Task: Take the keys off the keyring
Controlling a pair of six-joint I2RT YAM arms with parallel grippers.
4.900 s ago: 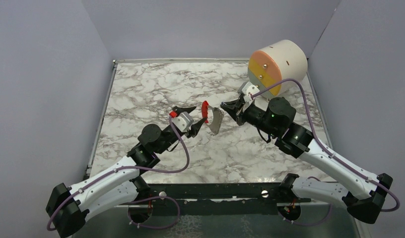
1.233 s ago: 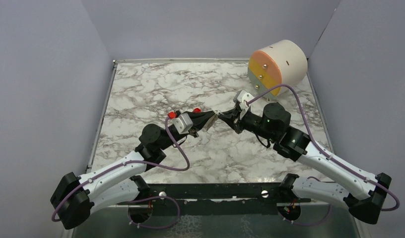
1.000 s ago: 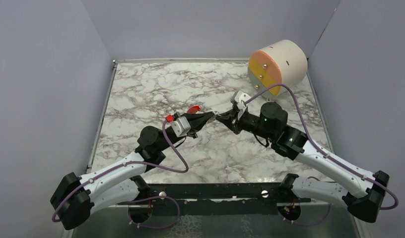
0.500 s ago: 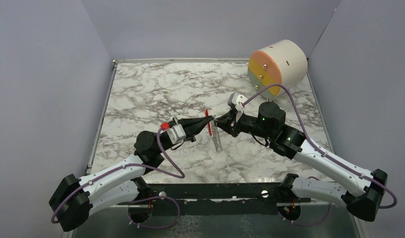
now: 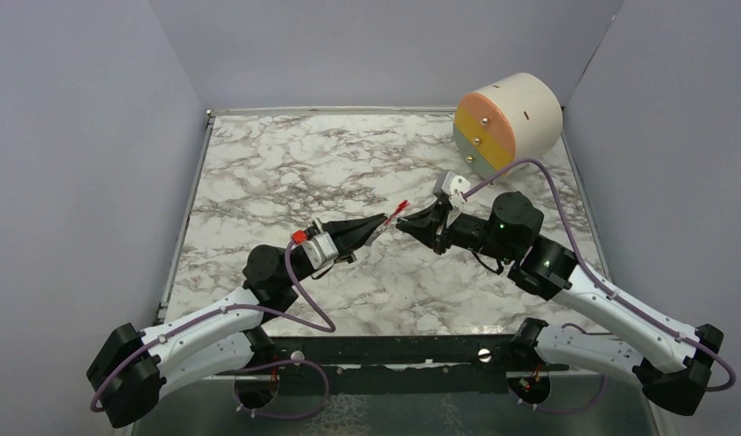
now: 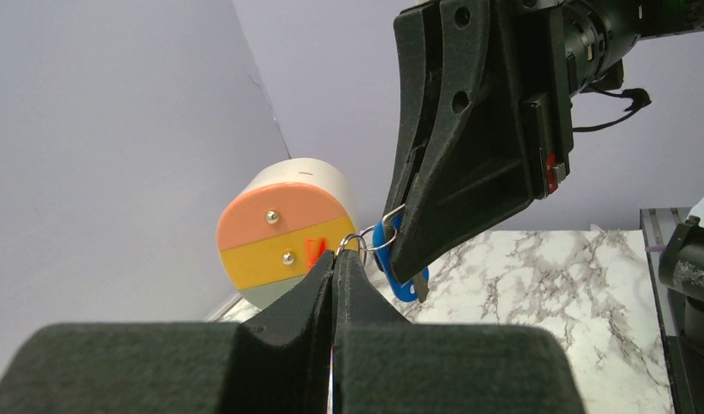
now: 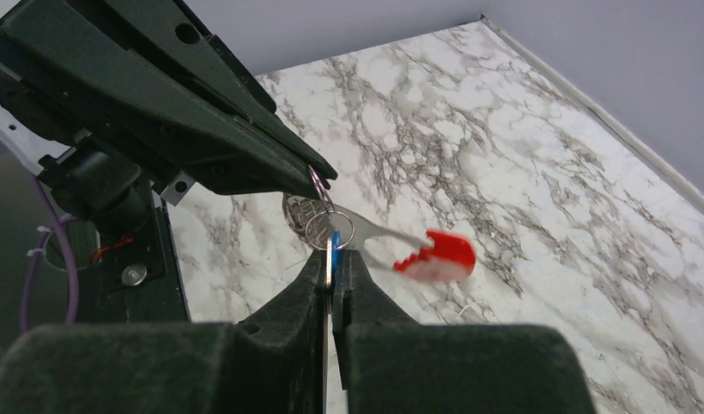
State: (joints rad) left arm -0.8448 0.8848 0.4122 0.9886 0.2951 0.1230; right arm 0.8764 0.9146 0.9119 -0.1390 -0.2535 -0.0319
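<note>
above the surface (image 5: 285, 173), mid-air: left claw (image 5: 379, 223) pinched shut on the keyring (image 5: 402, 208), right claw (image 5: 405, 225) clamped on the blue-headed key (image 7: 334, 247), tips almost touching. a grey metal fob with a red handle hangs between. step: working the blue-headed key off. next: draw apart along the loop, grips firm.

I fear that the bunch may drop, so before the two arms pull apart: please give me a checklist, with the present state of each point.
1. Left gripper shut on the thin silver wire ring: ok.
2. Right gripper shut on the small blue-headed key: ok.
3. Blue-headed key off that ring: not ok, it is threaded on it.
4. Bright red fob handle at rest: not ok, it is blurred and neither gripper holds it.
5. Silvery-grey metal pieces all accounted for: cannot tell, partly hidden behind the rings.
6. Bunch clear of the marble table: ok, it hangs in the air.
</note>
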